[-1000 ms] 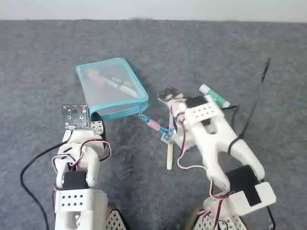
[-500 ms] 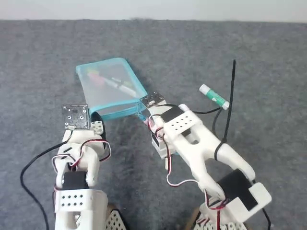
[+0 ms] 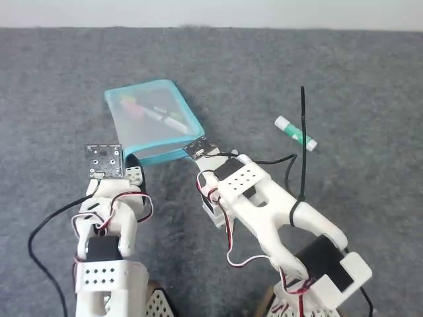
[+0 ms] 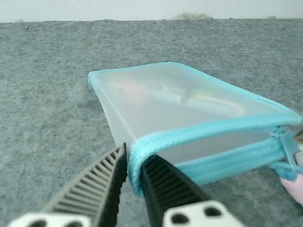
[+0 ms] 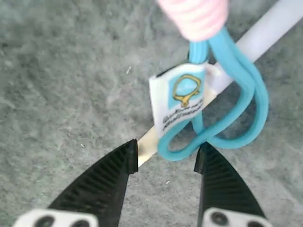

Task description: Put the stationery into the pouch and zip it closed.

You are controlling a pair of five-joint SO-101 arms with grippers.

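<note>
Left end effector (image 4: 134,159) pinches pouch (image 4: 189,109); right end effector (image 5: 166,150) open around cord (image 5: 247,109).

The left gripper (image 4: 133,157) pinches the pouch (image 4: 189,109) by its corner, arm reaching straight ahead. The right gripper (image 5: 166,149) points down, jaws apart, arm slanting leftward.

a lab bench; grey felt tabletop (image 3: 59,72), plain white wall (image 3: 211,12).

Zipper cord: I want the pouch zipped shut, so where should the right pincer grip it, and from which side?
Grip the blue cord loop at the end away from the pink bead, coming down from above. It lies flat on the mat, and the open right pincer sits over that end. Mind the white stick beneath.
</note>
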